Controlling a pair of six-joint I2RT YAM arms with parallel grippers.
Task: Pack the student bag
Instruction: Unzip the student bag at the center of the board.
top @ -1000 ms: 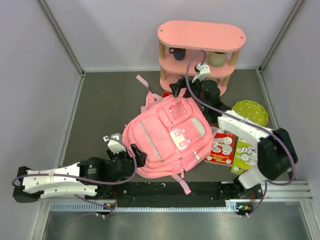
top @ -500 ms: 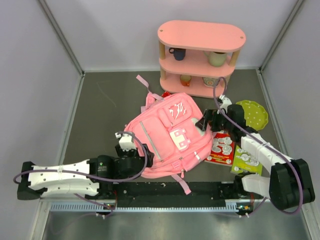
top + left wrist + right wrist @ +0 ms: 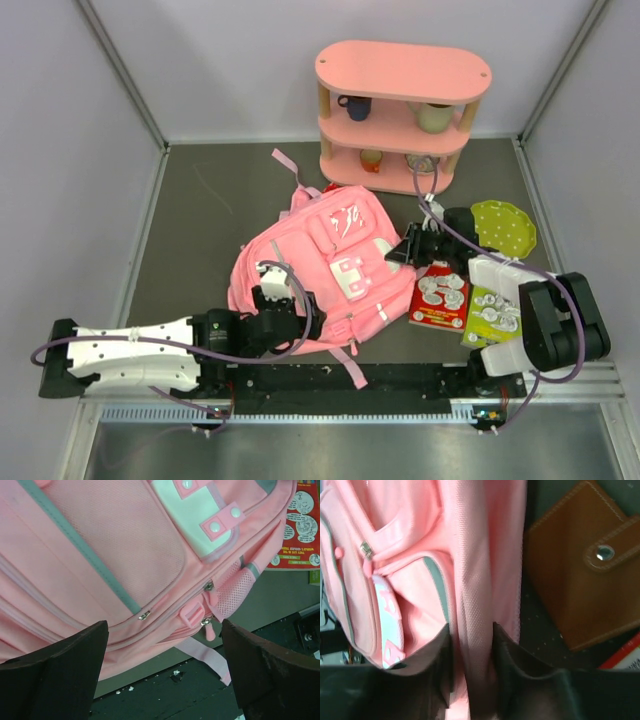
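Observation:
The student bag (image 3: 320, 262), a soft pink backpack with a pale patch and a white-pink emblem, lies front-up in the middle of the table. My right gripper (image 3: 402, 249) is at its right side. In the right wrist view it (image 3: 470, 632) is shut on a raised fold of the bag's pink fabric (image 3: 475, 580). My left gripper (image 3: 288, 308) sits low at the bag's near-left edge. It (image 3: 164, 645) is open wide, with the bag's zippers (image 3: 144, 615) and a loose strap (image 3: 207, 652) in front of it and nothing between its fingers.
A rigid pink three-tier shelf (image 3: 400, 110) holding cups stands at the back. Right of the bag lie a green dotted plate (image 3: 505, 222), a red booklet (image 3: 440, 295), a green booklet (image 3: 490, 310) and a brown wallet (image 3: 580, 565). Walls close in both sides.
The right gripper left the shelf, came down to the bag's right side and closed on a fold of fabric. The bag shifted left. The left gripper advanced to the bag's near edge.

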